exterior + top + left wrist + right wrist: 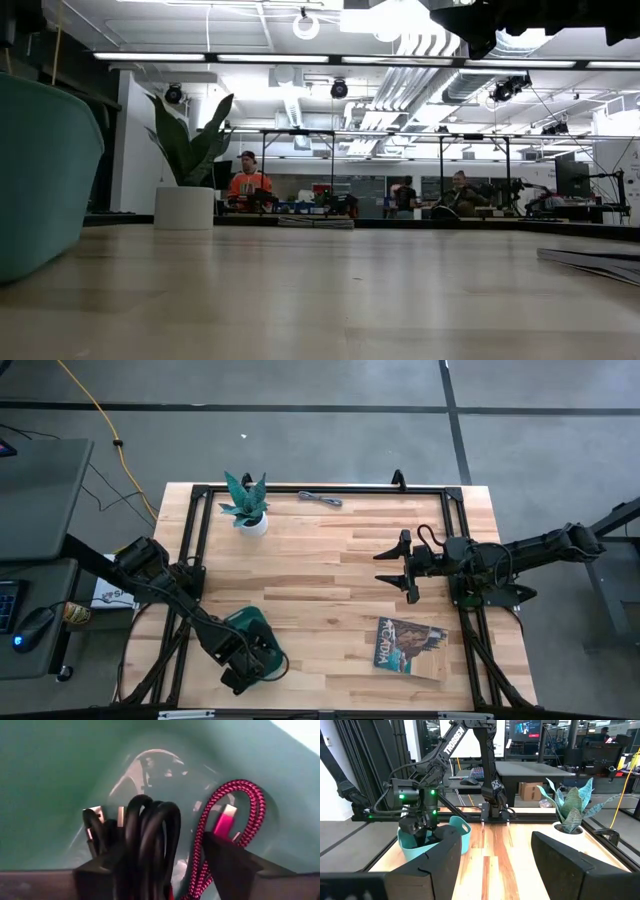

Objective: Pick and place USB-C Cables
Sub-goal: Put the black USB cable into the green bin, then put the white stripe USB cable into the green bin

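The teal tray point(262, 622) sits at the table's near left, and my left gripper point(245, 660) reaches down into it. In the left wrist view the gripper point(160, 850) is open. The black-with-red cable point(152, 840) stands coiled between its fingers. The maroon-purple cable point(247, 810) lies on the tray floor beside the other finger. The grey cable point(320, 498) lies on the table near the far edge. My right gripper point(385, 568) hovers open over the table's right half, touching nothing. My left gripper is open, coming down from above into the tray. The black cable's coil point(130, 845) leans against the inner side of one finger point(102, 872). The other finger point(230, 862) stands apart from that coil, with the maroon-purple cable's loop right beside it.
A potted plant point(246, 508) stands at the far left, close to the grey cable. A magazine point(410, 645) lies at the near right. A black frame point(300, 488) rims the table. Bare wood point(320, 570) lies in the middle between the arms. People sit in the room point(248, 185) beyond.
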Available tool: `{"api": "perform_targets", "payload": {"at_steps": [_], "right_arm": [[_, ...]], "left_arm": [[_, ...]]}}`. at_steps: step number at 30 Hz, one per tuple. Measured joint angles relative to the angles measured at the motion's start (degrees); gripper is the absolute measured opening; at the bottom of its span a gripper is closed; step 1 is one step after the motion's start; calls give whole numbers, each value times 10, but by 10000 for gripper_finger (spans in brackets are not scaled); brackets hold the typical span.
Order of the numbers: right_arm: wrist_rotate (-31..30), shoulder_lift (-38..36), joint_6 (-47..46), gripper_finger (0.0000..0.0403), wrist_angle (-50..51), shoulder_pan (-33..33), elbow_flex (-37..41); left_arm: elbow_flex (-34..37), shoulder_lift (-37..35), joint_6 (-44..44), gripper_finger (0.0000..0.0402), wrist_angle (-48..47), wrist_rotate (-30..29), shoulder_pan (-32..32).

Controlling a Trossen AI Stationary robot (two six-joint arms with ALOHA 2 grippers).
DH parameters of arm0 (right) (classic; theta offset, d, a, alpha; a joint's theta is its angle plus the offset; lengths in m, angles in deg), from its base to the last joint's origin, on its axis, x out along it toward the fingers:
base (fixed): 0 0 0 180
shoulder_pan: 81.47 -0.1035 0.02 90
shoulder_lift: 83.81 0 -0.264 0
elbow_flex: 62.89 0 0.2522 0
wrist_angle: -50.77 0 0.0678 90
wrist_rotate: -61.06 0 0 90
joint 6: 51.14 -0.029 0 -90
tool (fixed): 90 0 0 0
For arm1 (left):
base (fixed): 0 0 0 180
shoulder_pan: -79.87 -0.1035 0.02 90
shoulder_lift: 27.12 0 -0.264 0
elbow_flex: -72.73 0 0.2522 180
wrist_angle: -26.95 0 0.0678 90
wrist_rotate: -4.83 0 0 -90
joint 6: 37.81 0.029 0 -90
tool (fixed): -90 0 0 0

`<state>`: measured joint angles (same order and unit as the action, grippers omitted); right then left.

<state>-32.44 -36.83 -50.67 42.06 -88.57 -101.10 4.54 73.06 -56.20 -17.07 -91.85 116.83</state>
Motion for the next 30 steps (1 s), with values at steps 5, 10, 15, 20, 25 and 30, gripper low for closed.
{"api": "perform_targets", "payload": {"at_steps": [5, 10, 15, 20, 25, 30], "right_arm": [[0, 0, 0, 232, 0, 0, 0], [0, 0, 0, 232, 0, 0, 0], [0, 0, 0, 232, 0, 0, 0], [0, 0, 0, 232, 4, 0, 0], [-1, 5, 0, 232, 4, 0, 0], [-18, 14, 0, 232, 4, 0, 0]], "left_arm": [[0, 0, 9, 231, 0, 4, -5], [0, 0, 27, 233, -1, 5, -6], [-18, -5, 26, 230, -51, 7, -6], [-64, -27, 22, 230, -113, 2, -6], [-93, -80, 25, 230, -155, -36, -6], [-97, -156, 25, 229, -172, -96, -6]]}}
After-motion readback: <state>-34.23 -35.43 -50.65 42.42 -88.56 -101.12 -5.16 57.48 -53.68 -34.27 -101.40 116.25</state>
